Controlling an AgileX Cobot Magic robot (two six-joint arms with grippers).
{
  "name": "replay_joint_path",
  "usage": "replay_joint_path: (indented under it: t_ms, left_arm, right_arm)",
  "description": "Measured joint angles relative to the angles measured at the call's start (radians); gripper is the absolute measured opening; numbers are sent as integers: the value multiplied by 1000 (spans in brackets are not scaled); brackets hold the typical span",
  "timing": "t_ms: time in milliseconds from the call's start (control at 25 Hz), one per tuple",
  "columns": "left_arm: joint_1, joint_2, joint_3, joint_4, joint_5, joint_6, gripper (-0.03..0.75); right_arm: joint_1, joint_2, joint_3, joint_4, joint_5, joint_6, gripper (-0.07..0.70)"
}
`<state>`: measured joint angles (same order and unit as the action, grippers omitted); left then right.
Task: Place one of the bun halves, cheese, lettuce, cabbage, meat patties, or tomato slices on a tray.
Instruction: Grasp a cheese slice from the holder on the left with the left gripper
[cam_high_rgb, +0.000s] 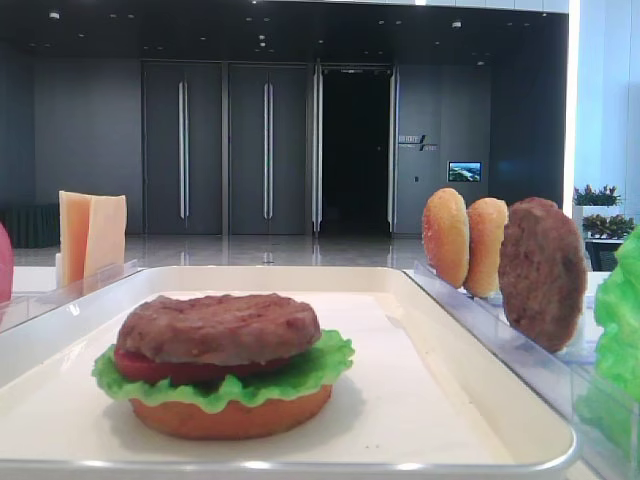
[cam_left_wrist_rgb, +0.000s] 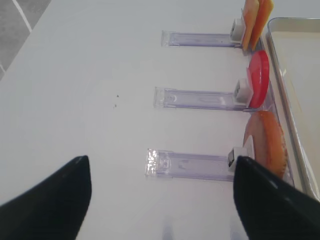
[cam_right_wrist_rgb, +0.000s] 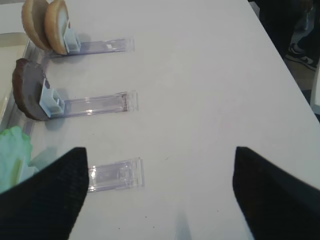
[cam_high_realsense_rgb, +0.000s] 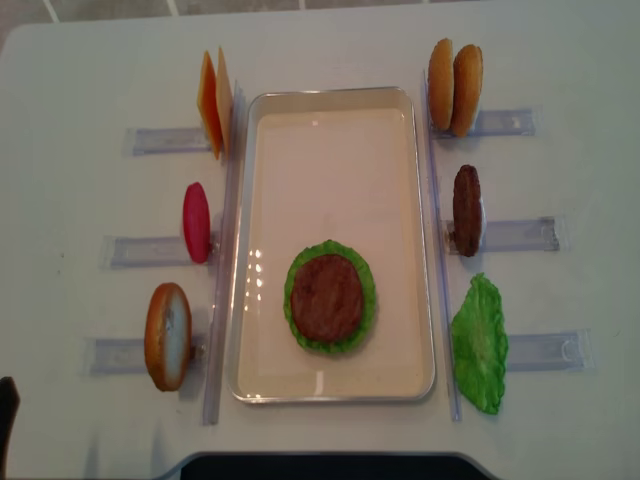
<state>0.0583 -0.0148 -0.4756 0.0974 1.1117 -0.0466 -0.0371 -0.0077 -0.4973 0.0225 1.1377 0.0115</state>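
Half-built burger on the tray, both grippers clear of it.
Stack in the tray's near half: bun half, lettuce, tomato slice, meat patty on top. Cheese upright in a rack left of the tray's far corner. Left gripper and right gripper hover over bare desk, fingers spread wide, holding nothing.

Office lobby/demo hall: tall dark double doors, glossy floor, wall screen, planters.
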Motion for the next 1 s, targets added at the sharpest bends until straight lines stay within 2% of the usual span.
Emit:
replay_joint_path:
  t_ms: [1000]
  left_arm:
    - [0,0,0,10,0,4,692]
  right_arm:
    - [0,0,0,0,0,0,587]
